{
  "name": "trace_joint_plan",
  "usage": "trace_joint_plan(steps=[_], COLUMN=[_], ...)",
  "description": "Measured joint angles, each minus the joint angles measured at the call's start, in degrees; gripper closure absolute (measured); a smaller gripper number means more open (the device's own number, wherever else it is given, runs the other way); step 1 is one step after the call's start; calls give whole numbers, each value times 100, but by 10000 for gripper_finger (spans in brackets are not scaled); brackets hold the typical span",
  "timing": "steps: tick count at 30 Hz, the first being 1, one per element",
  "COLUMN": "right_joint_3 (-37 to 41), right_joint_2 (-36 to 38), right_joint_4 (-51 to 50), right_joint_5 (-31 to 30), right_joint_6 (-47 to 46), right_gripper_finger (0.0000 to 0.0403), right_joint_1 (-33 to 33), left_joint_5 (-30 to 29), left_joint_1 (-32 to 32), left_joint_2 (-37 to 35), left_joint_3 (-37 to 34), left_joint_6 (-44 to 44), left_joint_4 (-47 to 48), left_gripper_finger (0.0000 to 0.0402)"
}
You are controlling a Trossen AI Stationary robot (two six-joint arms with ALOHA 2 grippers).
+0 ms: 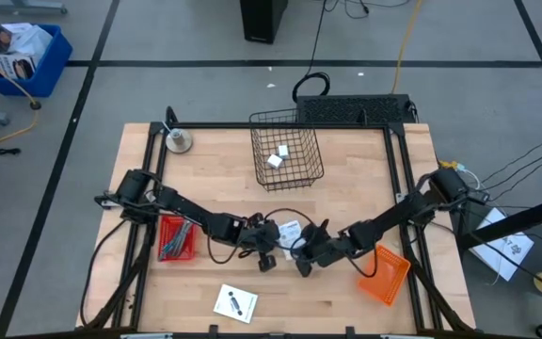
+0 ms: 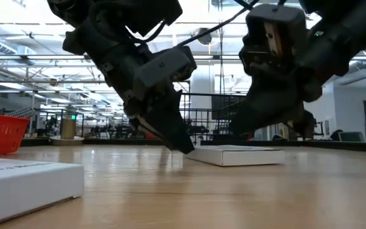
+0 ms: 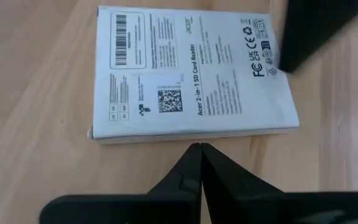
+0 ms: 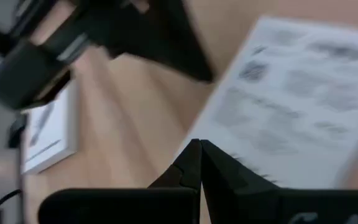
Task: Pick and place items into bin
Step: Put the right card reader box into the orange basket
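**Trainee:** Box position, please — where is it relative to the two grippers?

**Operator:** Near the middle of the tabletop, a little toward the front edge. I see the small white box [image 1: 290, 229] lying flat between the two grippers. My left gripper [image 1: 267, 247] sits just beside it on the left side; my right gripper [image 1: 306, 258] sits just beside it on the right. In the left wrist view the box [image 3: 191, 71] lies directly ahead of the clenched fingers [image 3: 194, 180], its nearest long edge running crosswise to them.

**Trainee:** Which arm is nearer?

**Operator:** Both are close; I judge the left slightly better placed, since its tips point squarely at that long edge. In the low view the left gripper [image 2: 182, 145] comes down to the wood just beside the box [image 2: 237, 154], apparently not touching it.

**Trainee:** Are the fingers holding anything?

**Operator:** No. Both pairs are pressed together on nothing. I would have to spread one pair before any grasp.

**Trainee:** How does the box look?

**Operator:** Thin, rectangular, white, printed with a barcode, a square code and small lettering. A second white card [image 1: 235, 303] lies near the front edge, and the wire basket [image 1: 287, 155] stands toward the back edge with white blocks [image 1: 278, 157] inside.
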State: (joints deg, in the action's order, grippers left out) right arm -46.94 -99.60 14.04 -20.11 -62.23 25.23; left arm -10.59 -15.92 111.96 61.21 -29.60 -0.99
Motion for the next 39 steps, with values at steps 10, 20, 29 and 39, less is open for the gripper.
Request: trace_joint_plan(steps=[10, 20, 29, 39], right_joint_3=[-13, -24, 31, 28], right_joint_2=[453, 101, 21, 165], right_joint_4=[-1917, -2122, -1255, -1150], right_joint_5=[-901, -239, -388, -778], right_joint_6=[-287, -589, 154, 727], right_gripper_finger=[403, 403, 403, 403], right_joint_1=[-2, -127, -185, -101], left_joint_5=[-511, -275, -11, -33], left_joint_1=[-55, 98, 218, 186], left_joint_2=[-7, 114, 258, 269], left_joint_3=[-4, -7, -4, -4], left_joint_6=[128, -97, -254, -308], left_joint_4=[-335, -339, -221, -87], left_gripper_finger=[388, 394, 398, 396])
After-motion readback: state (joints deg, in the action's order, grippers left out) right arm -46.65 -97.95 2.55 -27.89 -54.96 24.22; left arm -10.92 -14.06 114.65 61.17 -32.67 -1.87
